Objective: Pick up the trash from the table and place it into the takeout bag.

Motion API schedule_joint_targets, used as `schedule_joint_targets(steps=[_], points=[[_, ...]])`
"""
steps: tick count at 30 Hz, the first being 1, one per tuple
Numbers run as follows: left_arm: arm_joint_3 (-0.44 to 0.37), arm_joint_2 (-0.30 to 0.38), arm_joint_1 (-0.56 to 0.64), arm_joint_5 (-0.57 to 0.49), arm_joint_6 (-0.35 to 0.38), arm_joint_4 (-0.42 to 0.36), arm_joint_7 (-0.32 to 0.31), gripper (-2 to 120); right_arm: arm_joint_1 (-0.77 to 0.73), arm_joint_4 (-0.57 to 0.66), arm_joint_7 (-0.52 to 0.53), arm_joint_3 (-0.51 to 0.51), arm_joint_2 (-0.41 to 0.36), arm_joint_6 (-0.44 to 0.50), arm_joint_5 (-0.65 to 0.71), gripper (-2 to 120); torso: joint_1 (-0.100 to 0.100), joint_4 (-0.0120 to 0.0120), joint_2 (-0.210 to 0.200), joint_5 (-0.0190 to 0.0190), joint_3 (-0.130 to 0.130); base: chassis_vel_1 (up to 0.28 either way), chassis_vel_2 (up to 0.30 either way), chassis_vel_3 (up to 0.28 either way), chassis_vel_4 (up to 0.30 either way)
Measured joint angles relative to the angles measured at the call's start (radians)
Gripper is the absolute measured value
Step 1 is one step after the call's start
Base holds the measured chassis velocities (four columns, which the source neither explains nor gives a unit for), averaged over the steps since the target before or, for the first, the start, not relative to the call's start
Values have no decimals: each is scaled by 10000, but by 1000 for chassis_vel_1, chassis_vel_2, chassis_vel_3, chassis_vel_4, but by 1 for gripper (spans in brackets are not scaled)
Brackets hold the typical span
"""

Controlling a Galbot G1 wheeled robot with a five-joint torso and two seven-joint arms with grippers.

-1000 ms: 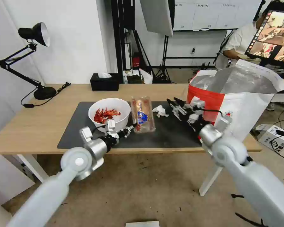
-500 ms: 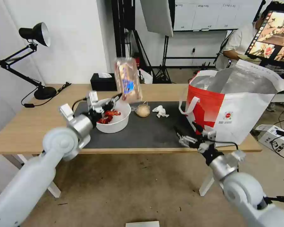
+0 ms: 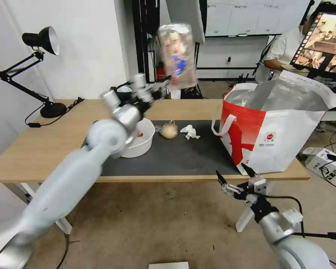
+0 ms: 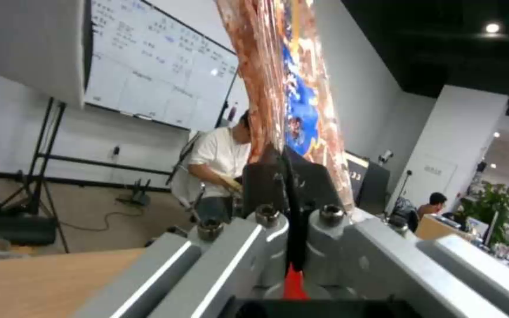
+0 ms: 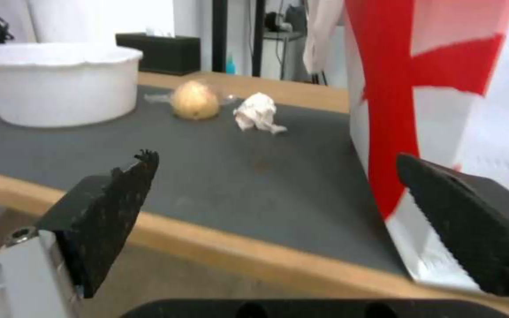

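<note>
1. The left pincer [image 3: 164,83] grips the plastic tray [image 3: 177,55] upright, high above the surface [image 3: 37,149].
2. The right pincer [image 3: 235,179] hangs open in front of the surface edge, near the takeout bag [image 3: 283,127].

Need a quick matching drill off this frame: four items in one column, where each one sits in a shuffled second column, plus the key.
Things:
1. clear plastic tray
2. white bowl
3. right gripper
4. takeout bag

Places:
A. standing on the table's right end
B. open, just in front of the table's front edge
C. on the dark mat, behind the left arm
D. up in the air, clamped in the left gripper

Pairs: 1-D, 2-C, 3-B, 4-A
</note>
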Motion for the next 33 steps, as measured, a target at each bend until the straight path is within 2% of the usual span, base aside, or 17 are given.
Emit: schedule_joint_targets(steps=[3,4,7,8,11,12,14,18,20,24,33], points=[[644,-879,-685,223,-192,631,-372,0,-546,59,27,118,356,203,-337,100,0,1,0,-1,0,0,0,0,0],[644,-879,-685,223,-192,631,-372,0,-546,59,27,118,356,203,-337,100,0,1,0,-1,0,0,0,0,0],[1006,-1642,-1084,466,-348,1114,-651,0,-839,0,60,122,600,501,-474,100,0,1,0,-1,-1,0,0,0,0],[1006,-1642,-1084,466,-348,1114,-651,0,-839,0,60,122,600,501,-474,100,0,1,0,-1,-1,0,0,0,0],[1449,-2343,-1404,1003,-397,1557,-920,0,-1035,-112,115,130,791,736,-612,100,0,1,0,-1,0,0,0,0,0],[1449,-2343,-1404,1003,-397,1557,-920,0,-1035,-112,115,130,791,736,-612,100,0,1,0,-1,0,0,0,0,0],[1899,-2735,-1584,1747,-397,1917,-1012,0,-1127,-214,126,133,860,838,-676,100,0,2,0,-2,0,0,0,0,0],[2378,-2974,-1757,2506,-396,2277,-937,0,-1166,-257,130,149,876,875,-685,100,0,1,0,-2,0,0,0,0,0],[3022,-3159,-1930,3400,-424,2677,-699,0,-1187,-267,137,195,852,880,-679,100,0,2,0,-2,0,0,0,0,0],[3660,-3333,-2029,3835,-431,3000,-549,0,-1192,-318,139,230,791,918,-654,100,-1,2,0,-3,0,0,0,0,0],[3829,-3555,-2035,3962,-417,3395,-226,0,-1091,-489,140,172,709,956,-594,100,0,2,0,-3,0,0,0,0,0]])
